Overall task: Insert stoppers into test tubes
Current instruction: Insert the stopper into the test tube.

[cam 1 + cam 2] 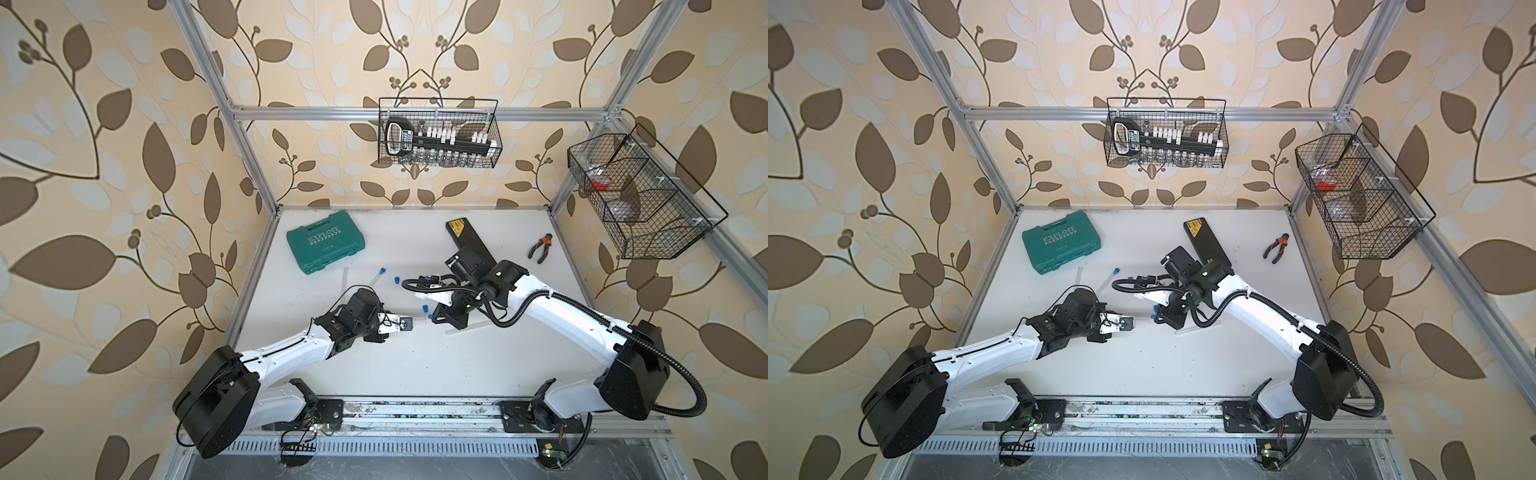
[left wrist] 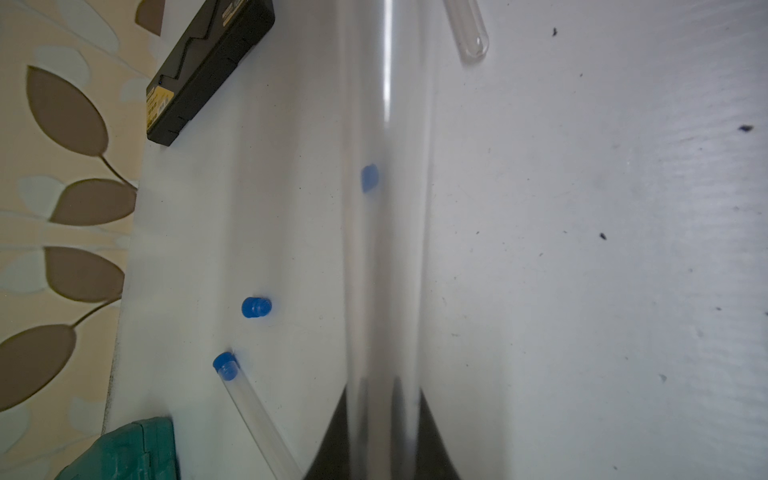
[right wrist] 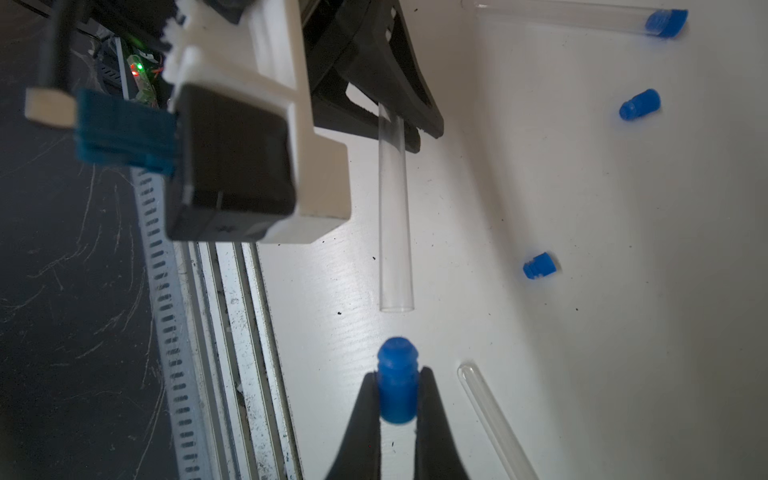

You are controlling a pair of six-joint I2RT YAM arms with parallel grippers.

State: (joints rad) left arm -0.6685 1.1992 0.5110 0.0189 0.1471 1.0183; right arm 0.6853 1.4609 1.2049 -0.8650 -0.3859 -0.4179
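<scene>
The right fingers [image 3: 369, 401] are pinched tight on a blue stopper [image 3: 397, 386]. Its narrow end points at the open mouth of a clear tube [image 3: 395, 232], with a small gap between the two. The left fingers [image 3: 419, 120] are clamped around the far end of that clear tube and hold it out over the white counter [image 3: 623, 332]. This meeting point is well away from the green case [image 1: 325, 247], on the side facing the arms' bases. A bare tube [image 1: 345, 276] lies just beside the green case. A little farther out lies a capped tube [image 1: 375, 279] with a blue plug in its end, and a loose stopper [image 1: 396, 279] sits near it. A second loose stopper [image 1: 425, 308] lies farther from the case, close to the right fingers. Farthest from the case, a last tube [image 1: 461, 330] lies under the right arm
</scene>
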